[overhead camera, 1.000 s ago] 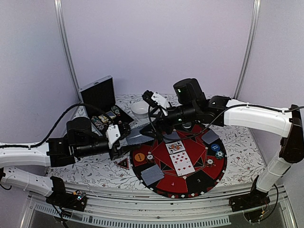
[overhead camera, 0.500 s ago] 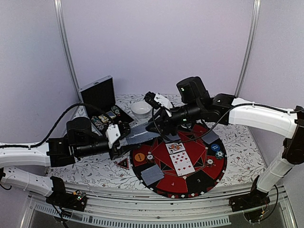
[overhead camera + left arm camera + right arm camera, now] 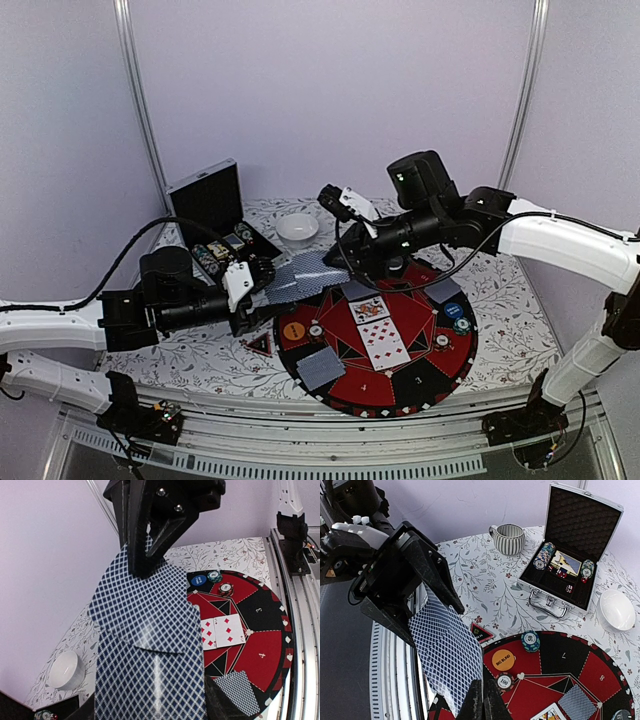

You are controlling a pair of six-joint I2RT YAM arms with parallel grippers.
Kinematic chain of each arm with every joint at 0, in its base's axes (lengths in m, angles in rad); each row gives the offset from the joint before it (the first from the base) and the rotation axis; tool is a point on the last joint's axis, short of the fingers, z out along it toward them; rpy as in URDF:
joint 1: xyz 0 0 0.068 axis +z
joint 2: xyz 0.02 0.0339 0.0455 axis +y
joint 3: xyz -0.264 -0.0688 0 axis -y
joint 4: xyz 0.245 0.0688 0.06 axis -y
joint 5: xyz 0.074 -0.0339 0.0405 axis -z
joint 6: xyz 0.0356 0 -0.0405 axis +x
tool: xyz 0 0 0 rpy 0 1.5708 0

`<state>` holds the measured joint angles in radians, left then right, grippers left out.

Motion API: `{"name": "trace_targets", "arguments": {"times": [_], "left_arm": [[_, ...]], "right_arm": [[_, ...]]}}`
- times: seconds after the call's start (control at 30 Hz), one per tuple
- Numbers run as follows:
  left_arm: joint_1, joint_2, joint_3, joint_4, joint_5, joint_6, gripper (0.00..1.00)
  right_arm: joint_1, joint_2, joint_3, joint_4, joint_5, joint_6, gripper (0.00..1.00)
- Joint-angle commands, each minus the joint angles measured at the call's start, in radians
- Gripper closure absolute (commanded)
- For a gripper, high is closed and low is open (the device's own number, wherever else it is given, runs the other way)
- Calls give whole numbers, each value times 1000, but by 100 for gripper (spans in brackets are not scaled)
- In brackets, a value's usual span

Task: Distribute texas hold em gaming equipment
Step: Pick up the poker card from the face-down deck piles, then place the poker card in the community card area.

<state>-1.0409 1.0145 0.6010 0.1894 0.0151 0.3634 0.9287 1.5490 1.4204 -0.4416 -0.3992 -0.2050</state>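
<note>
My left gripper (image 3: 262, 292) is shut on a deck of grey-blue-backed playing cards (image 3: 150, 680), held above the table left of the mat. My right gripper (image 3: 482, 701) is shut on the deck's top card (image 3: 445, 650), which it pinches by the far edge and which has slid partly off the deck (image 3: 312, 270). On the mat lie face-up cards (image 3: 378, 330) and face-down cards (image 3: 320, 368). The orange button (image 3: 503, 660), a blue button (image 3: 199, 580) and striped chips (image 3: 504, 681) also sit there.
The round red-and-black mat (image 3: 440, 380) lies slightly right of the table's centre. An open silver case (image 3: 570, 570) holding chip stacks stands at the back left, with a striped cup (image 3: 510, 537) and a white bowl (image 3: 297, 228) near it. A small triangular marker (image 3: 480, 632) lies beside the mat.
My right gripper went from open to shut on the top card. It has drawn back to the right, sliding that card partly off the deck. The left arm stayed still.
</note>
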Motion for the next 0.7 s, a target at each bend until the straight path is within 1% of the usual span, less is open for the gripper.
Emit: {"name": "trace_targets", "arguments": {"times": [0.0,0.2,0.33,0.47,0.67], "left_arm": [[-11,-14,2,44,25,6,48],[-12,-13,2,44,25,6,48],[-12,-10,2,44,26,5,48],[-12,-8,2,42,27,4,48],[-12,-8,2,41,22,6,48]], "right_arm": [[-51,-66,31,-56,25,-24,97],[-141,-121,29,-72,-39,-56,97],[-236,-99,48,-72,-103,-96,97],[-318,10,101,-77,-129,-159,98],[-410,281,262,-136,-219,-320,98]]}}
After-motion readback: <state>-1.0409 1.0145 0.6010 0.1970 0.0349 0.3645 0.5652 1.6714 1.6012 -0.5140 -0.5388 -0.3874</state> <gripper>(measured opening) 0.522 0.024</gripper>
